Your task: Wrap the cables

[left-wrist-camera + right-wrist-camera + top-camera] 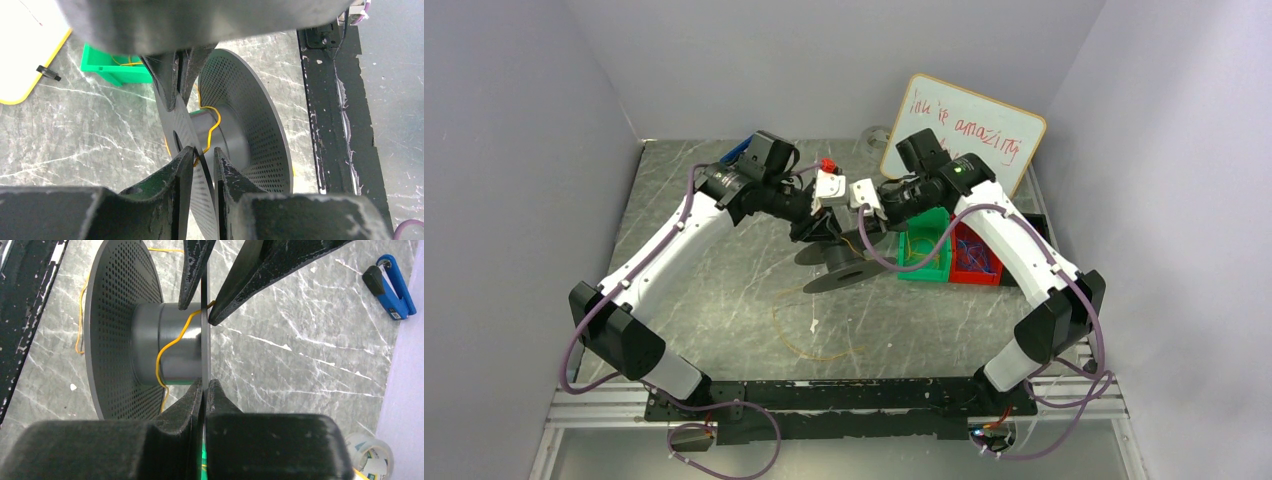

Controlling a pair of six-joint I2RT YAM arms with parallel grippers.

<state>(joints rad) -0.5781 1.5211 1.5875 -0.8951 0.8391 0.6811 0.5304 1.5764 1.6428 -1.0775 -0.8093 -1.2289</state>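
From my station I see both arms meeting over the middle of the grey marbled worktop [724, 280], both on the black perforated spool [844, 270]. My right hand [205, 385] is closed tight, its two fingers pinching the thin rim of the spool's far flange with no gap showing. My left hand [204, 152] straddles the opposite edge of that same flange, narrowed to a slim slot. One finger lies against the disc and the other sits just beside it, and I cannot tell whether it has a real grip. The yellowish cable [172, 342] snakes in one loose wave across the spool's grey hub between the two flanges. It passes the flange rim right at the left hand's fingertips [212, 315]. The rest of it hangs off the spool and lies in a wide, slack loop on the worktop in front of the spool, nearer the arm bases. A green bin [927, 250] and a red bin [976, 258] stand side by side just to the right of the spool. A whiteboard [964, 135] with red writing leans at the back. A blue clip [392, 287] and a roll of clear tape [372, 455] lie off by the far wall.
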